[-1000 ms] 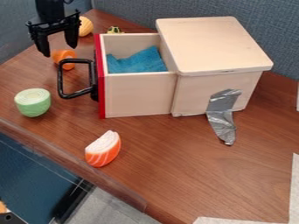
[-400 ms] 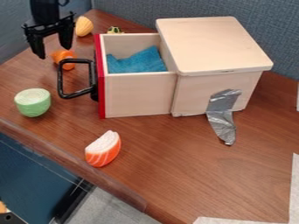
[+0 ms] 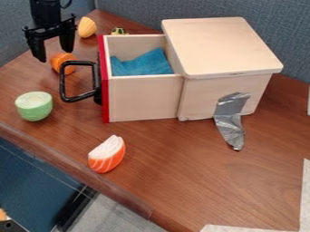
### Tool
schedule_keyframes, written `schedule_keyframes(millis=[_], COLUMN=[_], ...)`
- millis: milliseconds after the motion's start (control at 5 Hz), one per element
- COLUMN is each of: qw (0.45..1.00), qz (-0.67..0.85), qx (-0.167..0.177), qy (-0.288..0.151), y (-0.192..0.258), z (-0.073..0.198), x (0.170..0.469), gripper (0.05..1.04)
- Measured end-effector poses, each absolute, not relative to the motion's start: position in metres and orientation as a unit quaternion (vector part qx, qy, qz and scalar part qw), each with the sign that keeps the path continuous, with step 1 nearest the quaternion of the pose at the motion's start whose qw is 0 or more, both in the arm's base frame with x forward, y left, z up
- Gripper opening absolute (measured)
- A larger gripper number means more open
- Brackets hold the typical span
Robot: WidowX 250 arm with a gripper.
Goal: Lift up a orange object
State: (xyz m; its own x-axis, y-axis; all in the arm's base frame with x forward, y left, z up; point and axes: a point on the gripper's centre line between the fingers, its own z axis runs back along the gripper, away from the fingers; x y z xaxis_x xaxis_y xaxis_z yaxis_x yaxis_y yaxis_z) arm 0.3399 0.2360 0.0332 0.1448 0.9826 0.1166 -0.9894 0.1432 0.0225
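I have a broad worktop of reddish-brown wood grain in front of me, with a rounded edge slanting down from the left side of the view towards the bottom, and a fabric-covered partition behind it. The big obstacle is a pale, smooth wooden box, square-cornered under its flat lid, with its drawer pulled out to the left behind a red front. The black gripper hangs at the upper left, left of that front, its jaws spread apart with nothing held. A crumpled blue cloth lies in the drawer, and wrinkled silver tape runs down the box's side onto the wood. Next down in size is the black looped handle on the drawer front, a hard bar I mind most (it crosses right in front of my target). Nearer the worktop's edge sit a green rounded half with a ringed, flat top and, to its lower right, an orange-and-white striped wedge; wood grain stretches between those two. The smaller, rounded orange object rests on the worktop just below the jaws, partly behind the handle; whether they touch it I cannot tell. Beyond are a ridged yellow piece and, smallest, a yellow-green thing behind the drawer.
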Motion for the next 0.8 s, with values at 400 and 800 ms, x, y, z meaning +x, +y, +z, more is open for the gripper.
schedule_keyframes(millis=[400, 800], qw=[0.756, 0.778], qz=[0.653, 0.624], qx=[0.048, 0.067], qy=[-0.029, -0.009], y=[0.230, 0.225], z=[0.028, 0.012], x=[0.341, 0.325], gripper=[0.999, 0.999])
